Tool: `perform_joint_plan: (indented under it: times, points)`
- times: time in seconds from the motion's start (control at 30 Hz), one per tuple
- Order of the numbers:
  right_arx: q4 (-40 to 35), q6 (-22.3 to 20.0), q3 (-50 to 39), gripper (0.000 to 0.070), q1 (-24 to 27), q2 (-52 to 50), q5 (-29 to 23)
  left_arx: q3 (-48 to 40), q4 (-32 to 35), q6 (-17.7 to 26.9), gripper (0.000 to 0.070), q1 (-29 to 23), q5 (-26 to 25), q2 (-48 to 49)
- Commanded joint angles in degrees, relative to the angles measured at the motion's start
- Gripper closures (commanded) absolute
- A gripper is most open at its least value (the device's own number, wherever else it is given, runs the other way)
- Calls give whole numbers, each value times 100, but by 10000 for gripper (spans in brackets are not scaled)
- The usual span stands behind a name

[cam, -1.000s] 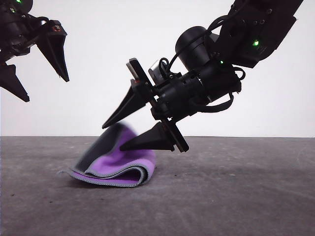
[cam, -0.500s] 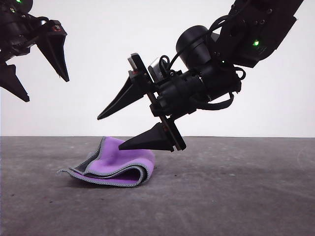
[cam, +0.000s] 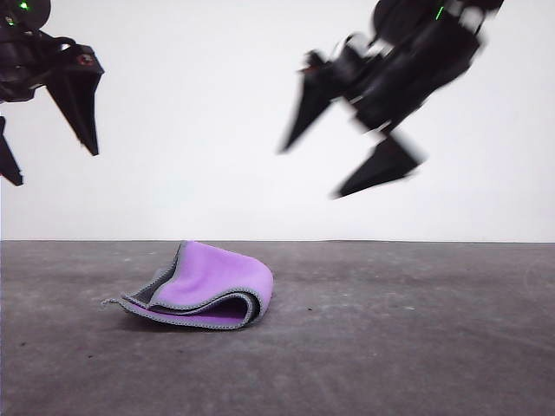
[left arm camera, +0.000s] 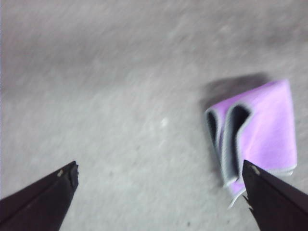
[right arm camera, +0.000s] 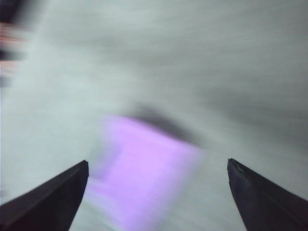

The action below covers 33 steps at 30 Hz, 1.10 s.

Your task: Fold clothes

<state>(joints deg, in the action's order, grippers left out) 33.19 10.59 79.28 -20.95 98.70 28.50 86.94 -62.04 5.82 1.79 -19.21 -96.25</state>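
1. The small soft cloth (cam: 204, 288), bright purple on its upper face and dark grey inside, with light grey stitched edging, lies folded over on the rough grey desk (cam: 408, 347).
2. In the front view it sits toward the far edge of the desk, somewhat left of the middle, with the rounded fold on its right and the loose stitched edges trailing off to its left.
3. The layers do not lie flat: the top flap arches up, and a dark grey gap shows between the layers.
4. In the left wrist view the cloth (left arm camera: 257, 134) shows its open layered end, with two dark pockets between grey-edged folds and the purple face beyond.
5. The left hand (cam: 43, 130) hangs high above the left side of the desk, well apart from the cloth; its black pointed fingers (left arm camera: 43, 197) are spread wide and grip nothing.
6. The right hand (cam: 334, 169) is up in the air above and to the right of the cloth, clear of it and blurred by motion.
7. Its two dark fingers (right arm camera: 53, 192) stand wide apart with nothing between them; the cloth (right arm camera: 144, 178) is a purple smear below in the right wrist view.
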Motion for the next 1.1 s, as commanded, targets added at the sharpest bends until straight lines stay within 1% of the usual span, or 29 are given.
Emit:
perform_joint_plan:
  times: [0.0, 0.03, 0.1, 0.27, 0.43, 0.57, 0.7, 0.77, 0.83, 0.9, 0.97, 1.0, 1.07]
  points:
    - [856, -1264, 105, 112, 71, -135, -827, 87, -56, 108, 25, 4, 38, -41]
    - [1104, -1404, 105, 112, 167, -286, -1138, 87, -115, 123, 25, 4, 38, -38]
    - [1375, -1513, 103, 112, 344, -516, -1372, 85, -223, 148, 26, 4, 38, -35]
    - [1720, -1560, 89, 112, 741, -1236, -1441, 64, -484, 214, 27, 8, 38, 114]
    - [1959, -1572, 9, 113, 824, -2103, -2046, -30, -556, 212, 27, 8, 38, 583]
    - [1978, -1574, -305, 113, 822, -2924, -2255, -400, -453, 211, 27, 20, 38, 1314]
    - [1640, -1516, -1109, 113, 824, -3724, -2258, -1123, 45, 152, 27, 54, 37, 2233]
    - [1358, -1341, -1706, 113, 823, -4104, -2251, -1568, 335, 102, 27, 54, 35, 2685]
    - [911, -1090, -2377, 114, 822, -4435, -2233, -1997, 719, -6, 27, 54, 35, 3092]
    - [464, -875, -2949, 115, 821, -4639, -2169, -2312, 1039, -145, 27, 52, 35, 3349]
    - [134, -654, -3402, 118, 817, -4720, -2092, -2514, 1204, -257, 27, 52, 34, 3485]
    - [39, -557, -3563, 120, 817, -4724, -2093, -2570, 1224, -298, 27, 52, 33, 3508]
    - [-16, -518, -3704, 120, 817, -4699, -2095, -2615, 1204, -324, 27, 53, 33, 3493]
